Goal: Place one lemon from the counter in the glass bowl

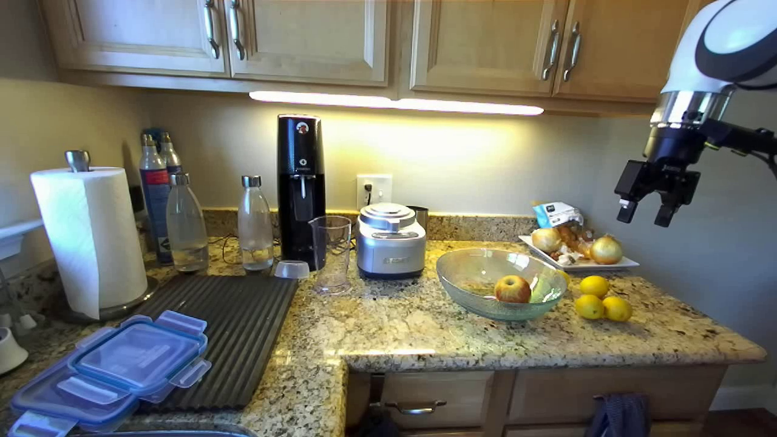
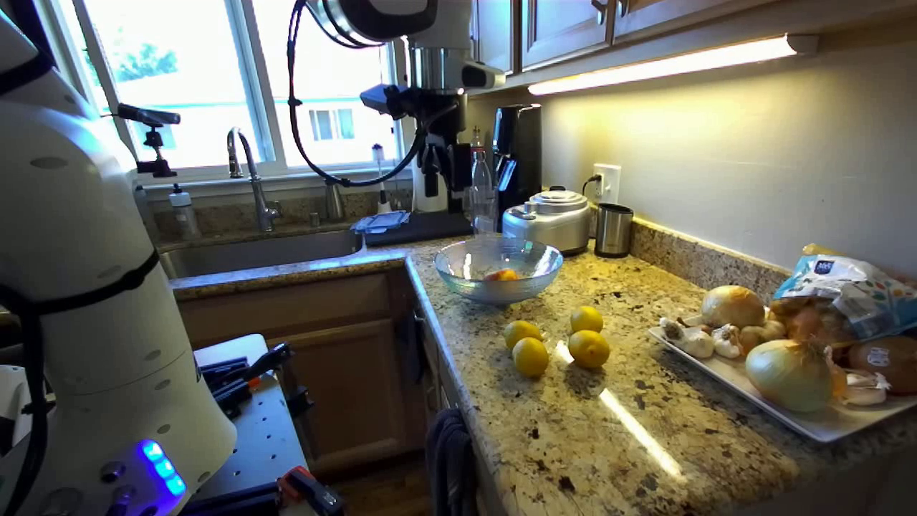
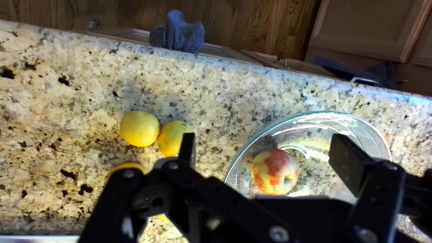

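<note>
Lemons (image 2: 589,349), four of them, lie on the counter (image 1: 388,331), well below the claw (image 1: 646,213), which hangs in the air with its two fingers (image 3: 187,148) spread wide apart. In the wrist view a pair of them sits just left of the claw's gap, side by side and seeming to touch, one partly covered by a finger. The other two are mostly hidden there behind the claw's own parts, but an exterior view shows all four, in two pairs near the bowl (image 2: 466,288). That bowl also stands on the counter below the claw, with an apple (image 3: 275,171) inside; in the wrist view the apple appears between the two fingers, and part of the bowl lies behind the finger on the right. Lower than the claw too, near the lemons, is a plate (image 2: 820,427) bearing onions (image 2: 788,376) and garlic (image 2: 696,342), with a bag (image 2: 849,290) beside them. In an exterior view, left of the claw and past the bowl, stand a silver machine (image 1: 391,256), a black machine (image 1: 297,206) and a paper roll (image 1: 97,243). Lower still, a cloth (image 3: 180,33) hangs beneath the counter's edge.
</note>
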Motion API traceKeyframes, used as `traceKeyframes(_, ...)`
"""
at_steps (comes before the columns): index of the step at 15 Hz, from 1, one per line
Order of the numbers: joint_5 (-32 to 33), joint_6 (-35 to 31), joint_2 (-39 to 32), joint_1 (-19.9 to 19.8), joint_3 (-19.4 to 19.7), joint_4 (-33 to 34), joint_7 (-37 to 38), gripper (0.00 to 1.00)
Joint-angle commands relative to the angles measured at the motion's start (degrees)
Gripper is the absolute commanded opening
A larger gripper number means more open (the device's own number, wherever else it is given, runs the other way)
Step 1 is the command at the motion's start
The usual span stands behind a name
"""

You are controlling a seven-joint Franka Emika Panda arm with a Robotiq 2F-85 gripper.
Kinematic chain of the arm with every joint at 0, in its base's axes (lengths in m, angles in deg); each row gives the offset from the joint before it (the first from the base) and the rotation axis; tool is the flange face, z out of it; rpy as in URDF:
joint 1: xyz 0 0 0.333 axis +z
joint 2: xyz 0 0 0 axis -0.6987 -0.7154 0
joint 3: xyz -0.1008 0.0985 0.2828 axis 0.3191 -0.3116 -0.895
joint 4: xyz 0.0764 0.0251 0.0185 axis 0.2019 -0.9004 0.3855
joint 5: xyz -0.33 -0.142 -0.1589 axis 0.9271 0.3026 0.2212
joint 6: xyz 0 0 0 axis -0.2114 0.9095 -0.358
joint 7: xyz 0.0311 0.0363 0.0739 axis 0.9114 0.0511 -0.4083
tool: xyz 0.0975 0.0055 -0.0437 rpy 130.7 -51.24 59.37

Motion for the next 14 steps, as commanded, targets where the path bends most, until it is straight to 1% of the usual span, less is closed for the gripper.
traceKeyframes(1, 0.19, -1.4, -3.26, -1.68, -0.55, 1.48, 3.73, 1.0)
traceKeyframes(3, 2.07, -4.0, -5.91, -3.71, -1.19, 2.28, 9.96, 1.0)
traceKeyframes(8, 4.43, -8.47, -14.51, -7.2, -0.29, 5.41, 21.63, 1.0)
traceKeyframes(10, 4.94, -9.83, -17.7, -7.91, 0.2, 6.56, 26.81, 1.0)
traceKeyframes(12, 3.99, -11.19, -20.94, -8.06, 1.1, 7.61, 31.43, 1.0)
traceKeyframes(14, 3.09, -11.62, -22.25, -7.64, 1.91, 8.12, 36.22, 1.0)
